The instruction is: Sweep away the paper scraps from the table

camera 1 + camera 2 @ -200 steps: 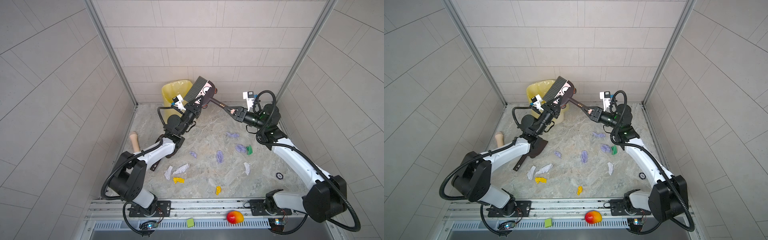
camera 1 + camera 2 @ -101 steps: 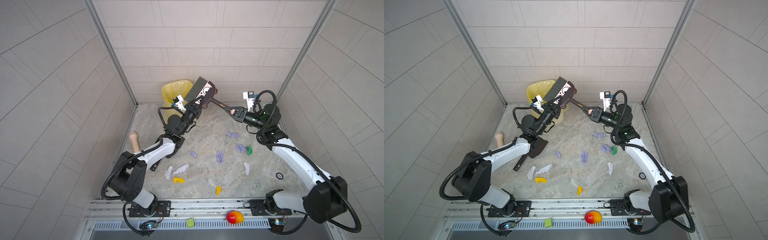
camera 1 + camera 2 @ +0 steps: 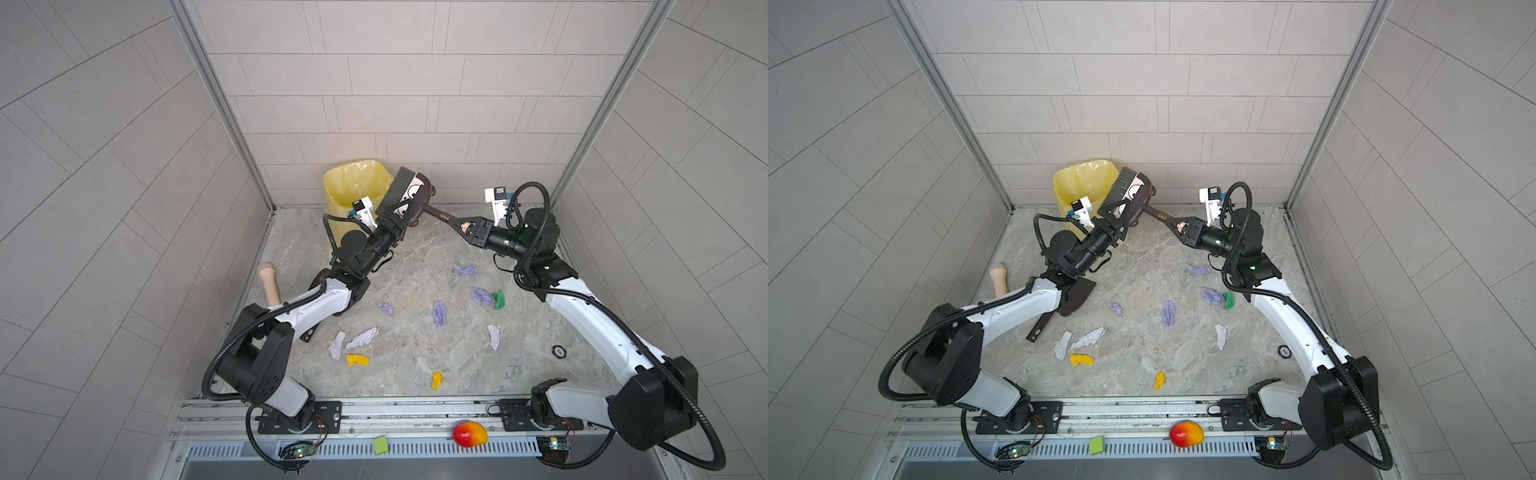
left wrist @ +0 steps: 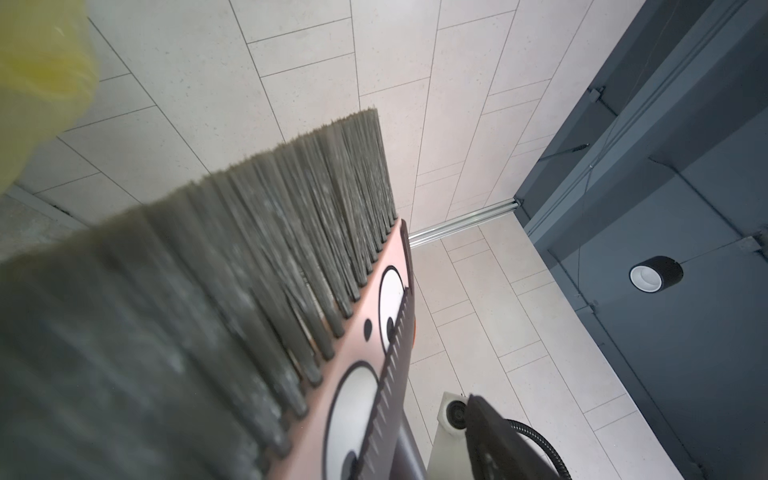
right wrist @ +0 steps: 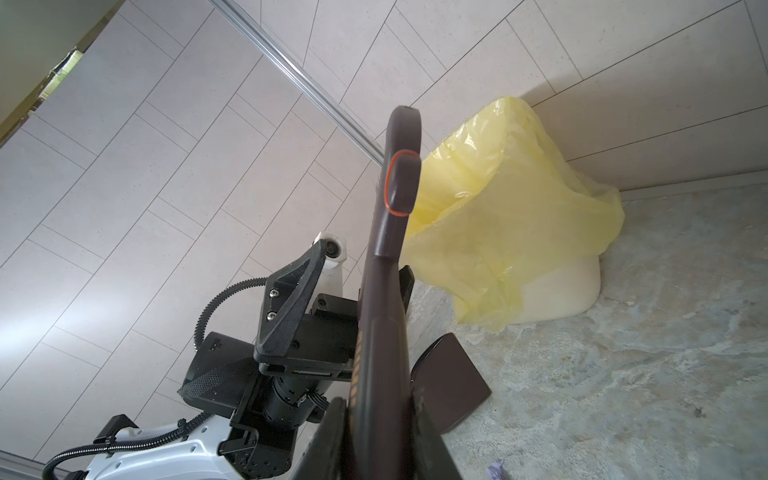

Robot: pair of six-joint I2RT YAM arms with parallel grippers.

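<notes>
Nearest me, on the front rail outside the counter (image 3: 415,257), sit a mango (image 3: 469,433) and a lime-green note (image 3: 380,444), neither part of the job. Just past the rail the paper scraps (image 3: 439,312) lie loose across the marble. Two yellow ones are closest, white ones sit behind them to the left and right, and lavender ones and a single green one lie mid-counter. There are about ten in all, and none are gathered.

Under the left forearm the dark brown dustpan (image 3: 1077,293) rests on the counter, partly hidden by the arm. Farther back, both arms meet in the air at the hand brush (image 3: 409,195), its bristles turned up and away beside the yellow-lined bin (image 3: 353,183). The right gripper (image 3: 466,227) has its jaws clamped on the handle. The left gripper (image 3: 390,226) sits at the brush head, but I cannot tell whether its jaws grip it or stand clear.

To my eye no sweeping shows yet. This looks like a handover of the brush, and every scrap is left to be swept into the pan and tipped in the bin.
</notes>
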